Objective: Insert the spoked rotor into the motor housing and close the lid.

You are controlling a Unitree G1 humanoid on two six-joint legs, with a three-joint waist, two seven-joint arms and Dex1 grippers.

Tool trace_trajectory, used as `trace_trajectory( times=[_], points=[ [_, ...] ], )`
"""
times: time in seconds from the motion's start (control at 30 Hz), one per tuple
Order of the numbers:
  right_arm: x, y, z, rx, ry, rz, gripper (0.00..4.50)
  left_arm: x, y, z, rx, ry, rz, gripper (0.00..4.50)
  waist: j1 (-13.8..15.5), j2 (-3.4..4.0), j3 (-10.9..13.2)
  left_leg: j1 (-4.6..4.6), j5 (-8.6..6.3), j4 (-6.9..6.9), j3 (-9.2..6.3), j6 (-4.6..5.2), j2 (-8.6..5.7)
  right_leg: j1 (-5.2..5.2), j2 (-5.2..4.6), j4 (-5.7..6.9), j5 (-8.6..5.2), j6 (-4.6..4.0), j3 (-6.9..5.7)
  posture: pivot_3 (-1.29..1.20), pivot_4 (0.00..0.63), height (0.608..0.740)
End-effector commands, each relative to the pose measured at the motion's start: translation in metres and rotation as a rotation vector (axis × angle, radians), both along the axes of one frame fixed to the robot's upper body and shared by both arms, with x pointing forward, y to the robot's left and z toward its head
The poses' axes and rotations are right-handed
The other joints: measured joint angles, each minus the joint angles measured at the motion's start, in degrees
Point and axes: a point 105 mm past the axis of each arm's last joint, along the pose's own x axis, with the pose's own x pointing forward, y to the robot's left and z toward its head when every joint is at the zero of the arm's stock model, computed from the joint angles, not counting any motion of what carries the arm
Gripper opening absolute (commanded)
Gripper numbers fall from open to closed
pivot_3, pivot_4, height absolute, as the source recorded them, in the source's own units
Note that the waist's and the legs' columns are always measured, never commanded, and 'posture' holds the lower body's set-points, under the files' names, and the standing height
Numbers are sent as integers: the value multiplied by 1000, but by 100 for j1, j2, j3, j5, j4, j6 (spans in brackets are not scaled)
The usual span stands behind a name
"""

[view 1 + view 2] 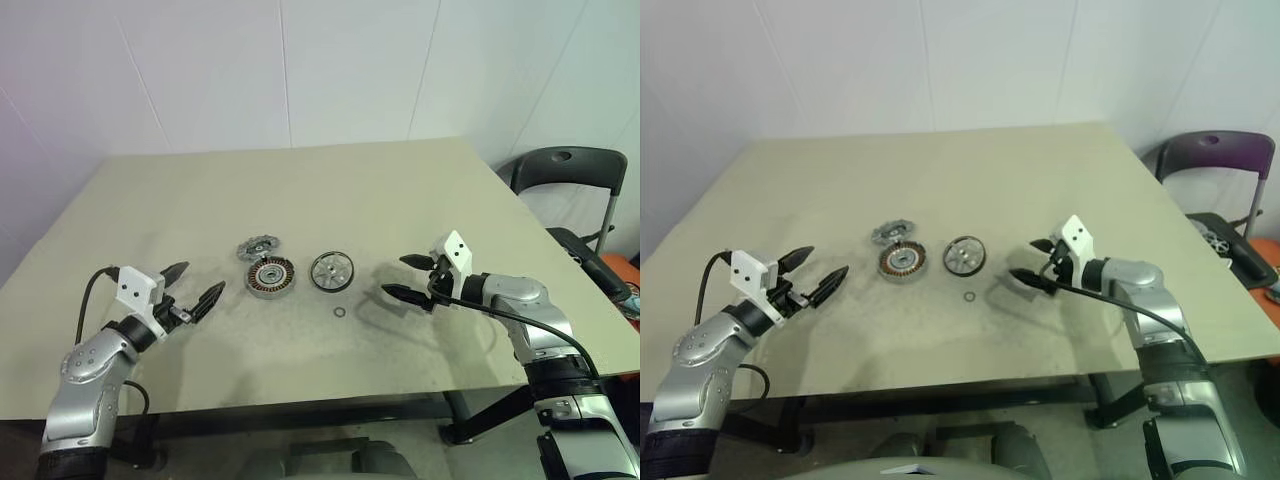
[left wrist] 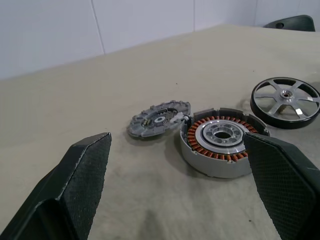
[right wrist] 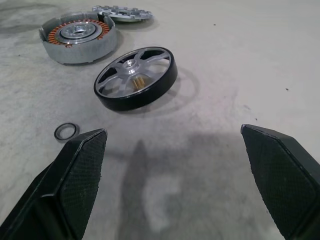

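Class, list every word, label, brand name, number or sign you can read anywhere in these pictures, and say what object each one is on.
None: no readable text, number or sign appears in any view.
The motor housing, the spoked rotor, the lid and the small ring show bare metal and copper windings with no legible marking.
The table, the wall and the chair carry no writing either.

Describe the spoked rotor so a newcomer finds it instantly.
On the beige table, three round parts sit mid-table. The spoked rotor is the dark-rimmed wheel with grey spokes, just right of the copper-wound motor housing, not the flat grey lid with a jagged outline.
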Motion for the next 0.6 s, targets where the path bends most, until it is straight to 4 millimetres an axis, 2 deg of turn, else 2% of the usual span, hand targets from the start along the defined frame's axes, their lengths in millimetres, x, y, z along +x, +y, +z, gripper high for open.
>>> trace_trajectory(
  times=[0.03,0.6],
  points=[
    [1,5,14,15,-55,15,4500,3,2,10,26,-42,-4,4461,26,0,0,0,0,0,0,0,0,0,0,0,0,0,0,0,0,740],
    [3,2,15,11,-66,-5,4500,6,3,4,36,-41,1,4461,34,0,0,-1,0,0,0,0,0,0,0,-2,0,0,-1,0,0,740]
  ],
)
